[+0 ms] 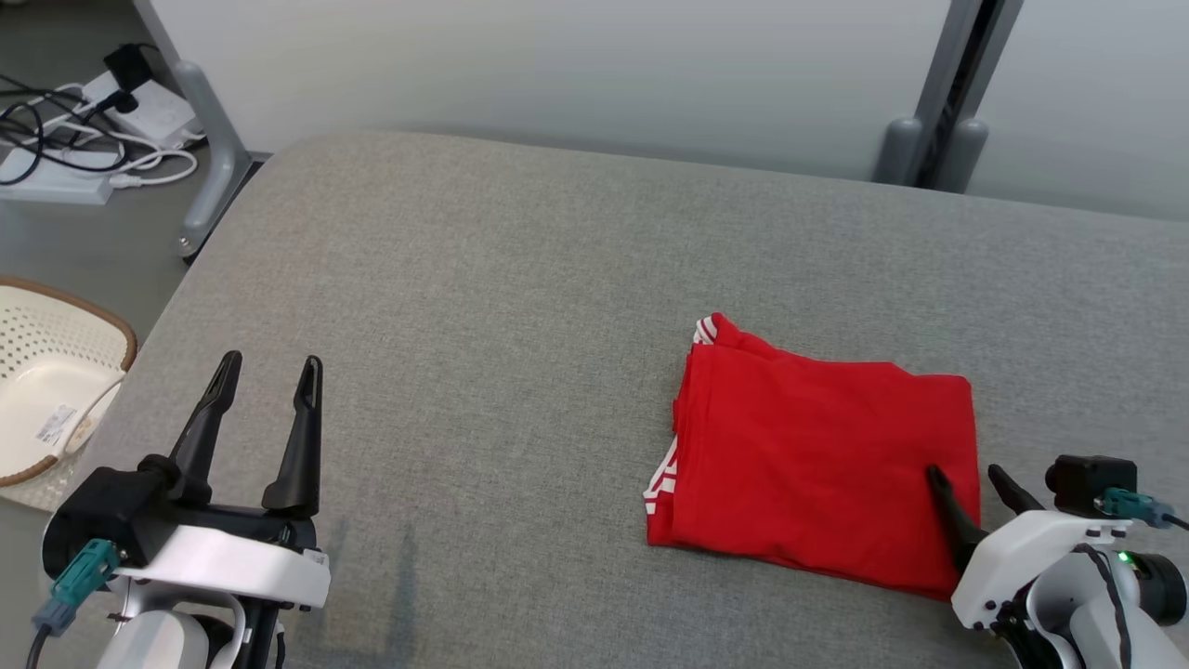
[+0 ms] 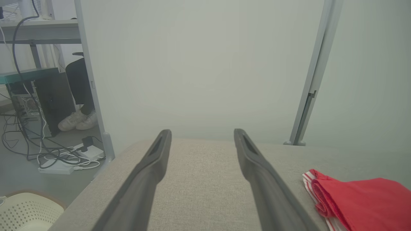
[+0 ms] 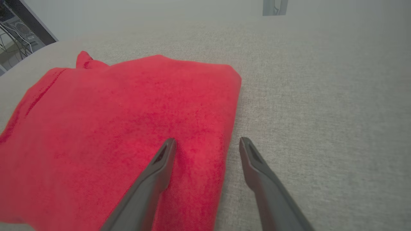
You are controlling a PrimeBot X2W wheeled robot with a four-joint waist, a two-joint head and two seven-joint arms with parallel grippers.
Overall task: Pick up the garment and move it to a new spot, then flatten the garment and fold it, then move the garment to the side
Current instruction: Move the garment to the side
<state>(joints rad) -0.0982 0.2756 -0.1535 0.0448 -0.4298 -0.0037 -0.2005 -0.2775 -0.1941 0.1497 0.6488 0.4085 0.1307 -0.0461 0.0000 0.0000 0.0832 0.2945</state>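
- Garment (image 1: 817, 465): red with white-striped trim at its left edge, folded into a rough rectangle, lying flat on the right half of the grey padded surface (image 1: 520, 307).
- Right gripper (image 1: 963, 471): jaws spread wide and holding nothing, at the garment's near right corner. One finger is over the red cloth and the other over the grey fabric just beside the edge; contact cannot be judged.
- Left gripper (image 1: 273, 359): jaws likewise wide and empty, above the surface's near left part, well apart from the garment.
- Perforated cream basket (image 1: 46, 372): on the floor beside the surface's left edge.
- Cables and power strip (image 1: 84, 121): on the floor at far left, by a grey post (image 1: 209, 139).
- Pale partition panels (image 1: 557, 65): behind the surface.
- A person's white shoes (image 2: 77, 121): beyond the post.
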